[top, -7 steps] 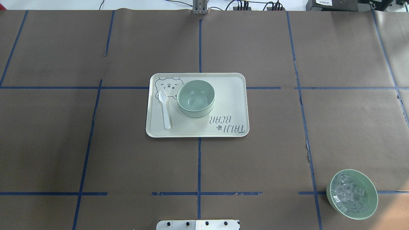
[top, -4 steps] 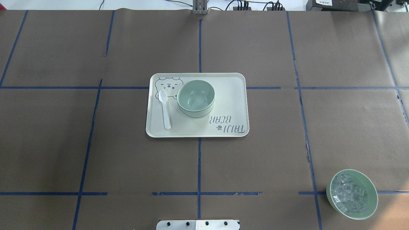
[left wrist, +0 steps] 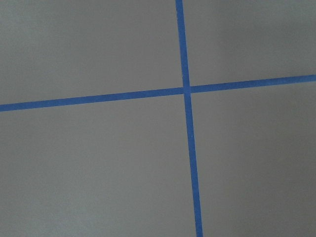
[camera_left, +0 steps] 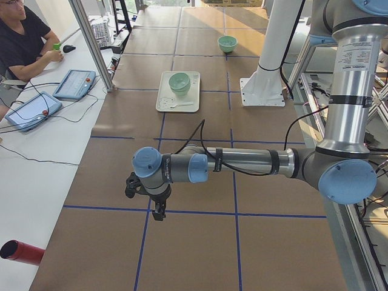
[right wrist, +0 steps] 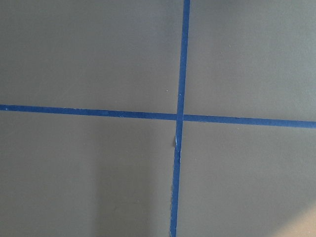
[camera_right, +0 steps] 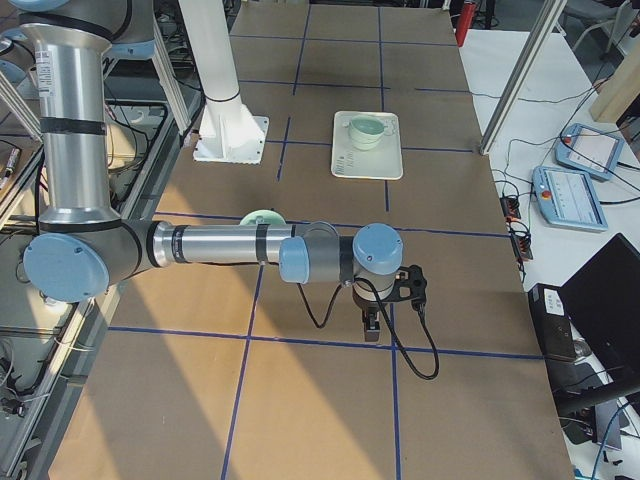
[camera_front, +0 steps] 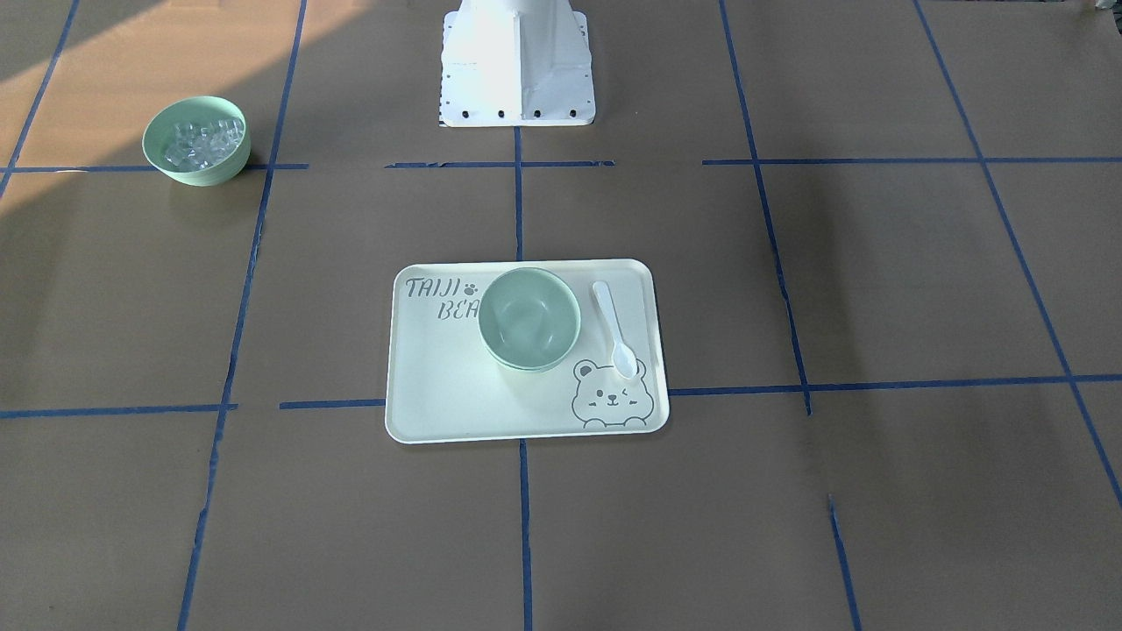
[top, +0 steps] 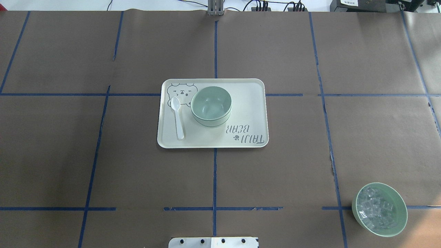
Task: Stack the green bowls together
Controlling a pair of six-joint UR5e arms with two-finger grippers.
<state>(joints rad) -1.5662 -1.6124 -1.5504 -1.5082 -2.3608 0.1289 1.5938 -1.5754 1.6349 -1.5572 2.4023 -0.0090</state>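
The green bowls (top: 211,106) sit nested on the tray (top: 249,103). The left tool (camera_left: 158,211) and right tool (camera_right: 371,327) hang well apart from it, toward opposite desk (top: 310,155) ends. Both are wide open.

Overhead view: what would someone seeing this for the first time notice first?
The cream tray in the middle of the brown table stands out, with the green bowls nested into one stack on it and a white spoon lying to their left, by a bear drawing. Next comes the lone green bowl of clear cubes, off the tray at the near right corner.
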